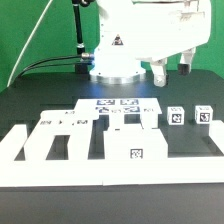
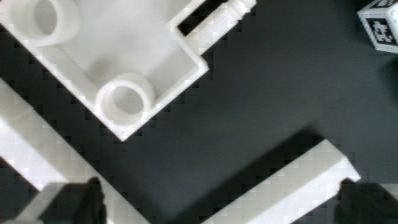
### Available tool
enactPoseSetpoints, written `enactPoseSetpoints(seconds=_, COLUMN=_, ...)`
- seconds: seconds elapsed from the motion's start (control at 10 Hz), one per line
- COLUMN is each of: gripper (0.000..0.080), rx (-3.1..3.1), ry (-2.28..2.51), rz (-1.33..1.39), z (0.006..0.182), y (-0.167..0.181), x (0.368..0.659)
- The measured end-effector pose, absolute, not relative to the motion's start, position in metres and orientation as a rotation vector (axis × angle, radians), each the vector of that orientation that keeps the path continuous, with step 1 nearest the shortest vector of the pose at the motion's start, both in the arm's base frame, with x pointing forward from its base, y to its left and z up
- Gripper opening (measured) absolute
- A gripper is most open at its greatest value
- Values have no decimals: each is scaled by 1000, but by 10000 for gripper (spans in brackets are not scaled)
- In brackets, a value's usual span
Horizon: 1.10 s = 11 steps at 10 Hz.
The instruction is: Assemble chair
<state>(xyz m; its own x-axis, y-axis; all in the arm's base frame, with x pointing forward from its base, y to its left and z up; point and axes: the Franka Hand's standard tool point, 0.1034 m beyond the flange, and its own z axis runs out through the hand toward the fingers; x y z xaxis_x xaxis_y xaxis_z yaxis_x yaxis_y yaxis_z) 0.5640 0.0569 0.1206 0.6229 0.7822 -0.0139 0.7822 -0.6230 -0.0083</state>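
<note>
Pincer [image 2: 210,205] hangs released and empty, its dark fingers [image 2: 71,200] spread wide apart and touching nothing above the black table [image 1: 30,105]. That table fills the exterior view below a green backdrop [image 1: 20,40], with the robot's white base [image 1: 115,60] at twelve o'clock. A long white border rail [image 1: 100,178] runs along six o'clock. Behind it lie the chair pieces [image 1: 65,135]: barred frames toward eight o'clock, a tagged panel [image 1: 137,152] near five. The marker board [image 1: 115,103] lies at centre. Two small tagged blocks [image 1: 176,116] sit side by side at three o'clock. In the wrist view a white piece with two round sockets [image 2: 107,65] lies at upper left.
</note>
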Motion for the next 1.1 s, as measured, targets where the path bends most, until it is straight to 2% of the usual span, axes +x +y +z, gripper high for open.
enactPoseSetpoints(seconds=0.6, gripper=650, rx=-2832, ry=-1359, rz=27, z=120, y=54, x=564)
enactPoseSetpoints(seconds=0.9, gripper=650, rx=-2957, ry=-1134, rz=-23, z=111, y=14, x=567)
enactPoseSetpoints(seconds=1.1, gripper=650, rx=-3015, ry=-900, rz=45, z=108, y=-13, x=572)
